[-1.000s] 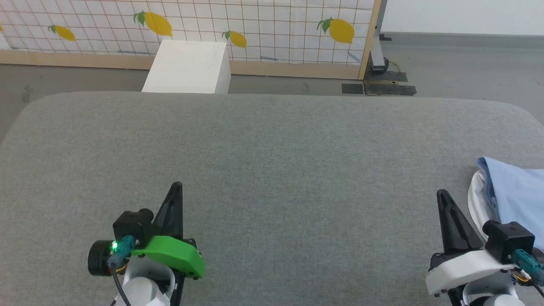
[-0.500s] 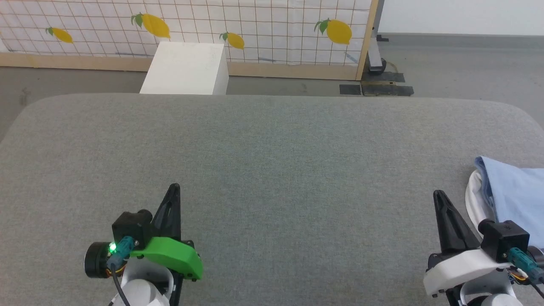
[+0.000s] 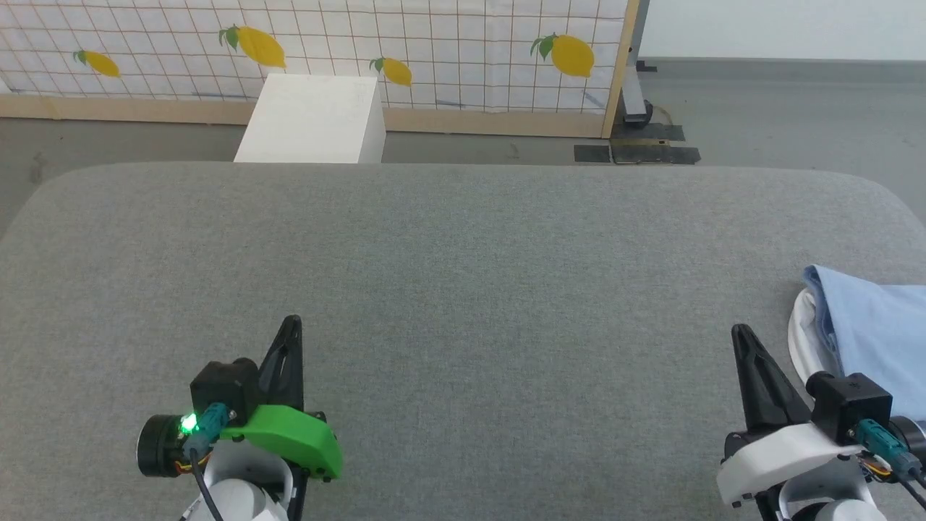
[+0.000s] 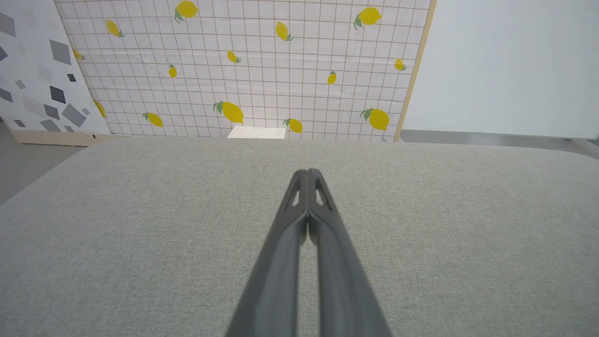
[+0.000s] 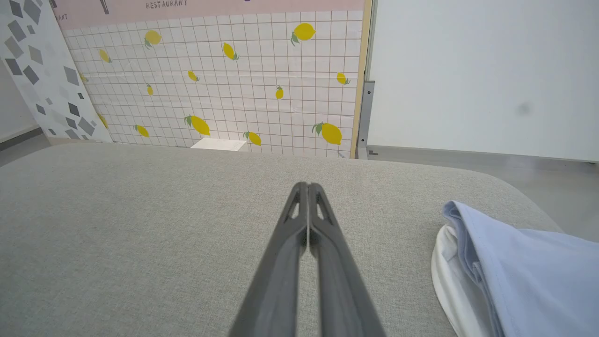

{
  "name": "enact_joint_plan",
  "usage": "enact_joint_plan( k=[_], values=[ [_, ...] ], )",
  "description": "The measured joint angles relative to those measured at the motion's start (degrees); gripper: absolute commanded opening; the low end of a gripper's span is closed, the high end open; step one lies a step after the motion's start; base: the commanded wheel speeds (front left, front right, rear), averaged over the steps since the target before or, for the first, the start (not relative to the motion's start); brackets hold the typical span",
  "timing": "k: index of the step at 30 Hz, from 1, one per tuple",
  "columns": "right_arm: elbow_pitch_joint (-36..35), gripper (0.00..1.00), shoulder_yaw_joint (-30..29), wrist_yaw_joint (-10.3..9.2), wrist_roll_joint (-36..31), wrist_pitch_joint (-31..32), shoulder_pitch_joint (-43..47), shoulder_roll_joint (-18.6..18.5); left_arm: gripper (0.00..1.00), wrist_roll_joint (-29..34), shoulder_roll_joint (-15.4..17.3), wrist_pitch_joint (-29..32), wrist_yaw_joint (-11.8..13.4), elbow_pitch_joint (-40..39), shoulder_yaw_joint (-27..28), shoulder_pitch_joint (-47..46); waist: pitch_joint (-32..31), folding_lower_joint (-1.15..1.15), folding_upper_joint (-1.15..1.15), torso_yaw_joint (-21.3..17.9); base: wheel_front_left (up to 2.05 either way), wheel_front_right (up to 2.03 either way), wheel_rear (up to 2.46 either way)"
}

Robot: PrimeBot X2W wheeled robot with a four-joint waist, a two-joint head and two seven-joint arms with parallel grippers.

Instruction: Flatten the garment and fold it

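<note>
Me: Whole head view slid a touch since a second ago, so the camera swung; things on the counter (image 3: 463, 275) lie as before.
Spotter: Grip?
Me: On my left pincer (image 3: 291, 320) the fingers are pressed together, holding nothing. The right pincer (image 3: 738, 329) is the same.
Spotter: Where's the garment (image 3: 872, 325)?
Me: Lying folded at the counter's right edge, just beside my right pincer but not touching it. White fabric shows under the blue fold.
</note>
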Motion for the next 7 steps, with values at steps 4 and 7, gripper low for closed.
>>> enact_joint_plan(
  k=[4, 7],
  values=[
    [-0.1, 0.0, 0.1, 0.0, -0.3, 0.3, 0.0, 0.0, 0.0, 0.3, 0.0, 0.5, 0.0, -0.4, 0.1, 0.1, 0.0, 0.0, 0.0, -0.1, 0.0, 0.0, 0.0],
    [-0.2, 0.0, 0.2, 0.0, -0.4, 0.5, 0.0, 0.0, 0.0, 0.5, 0.0, 0.6, 0.1, -0.8, 0.2, 0.2, -0.1, 0.0, 0.0, -0.2, 0.0, 0.0, 0.0]
  ],
)
